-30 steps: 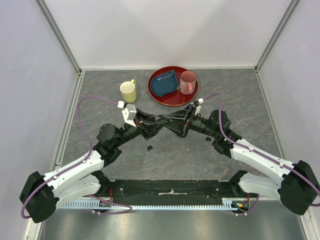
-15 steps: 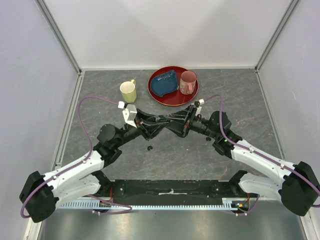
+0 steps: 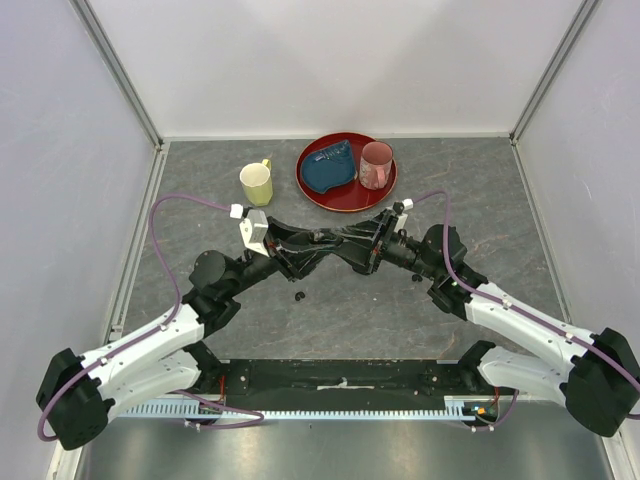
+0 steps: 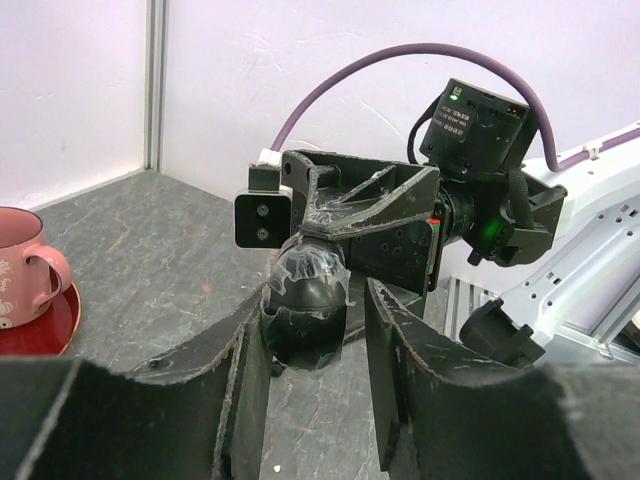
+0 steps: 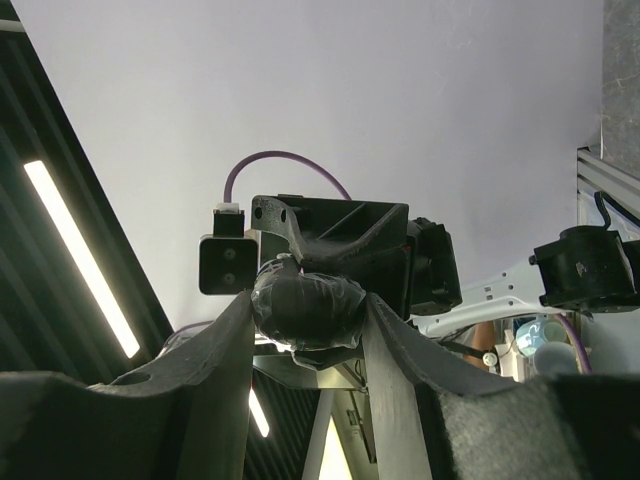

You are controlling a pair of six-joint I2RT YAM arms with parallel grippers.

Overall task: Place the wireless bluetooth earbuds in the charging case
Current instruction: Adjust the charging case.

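A black oval charging case [image 4: 303,300], wrapped in clear tape, hangs above the table's middle where both grippers meet. My right gripper [image 5: 308,322] is shut on the case [image 5: 305,303], with both fingers pressing its sides. My left gripper [image 4: 312,335] is open around the same case: one finger touches it and a gap shows at the other. In the top view the grippers meet tip to tip, left gripper [image 3: 322,245] against right gripper [image 3: 343,245]. Two tiny black earbuds lie on the table, one [image 3: 299,296] below the left gripper and one [image 3: 417,277] beside the right arm.
A yellow mug [image 3: 257,183] stands at the back left. A red plate [image 3: 345,206] behind the grippers holds a blue object [image 3: 329,168] and a pink mug [image 3: 376,165]; the pink mug also shows in the left wrist view [image 4: 25,265].
Both arms have shifted slightly while staying joined at the case; the left wrist has drifted a little to the left. The objects on the table have not moved.
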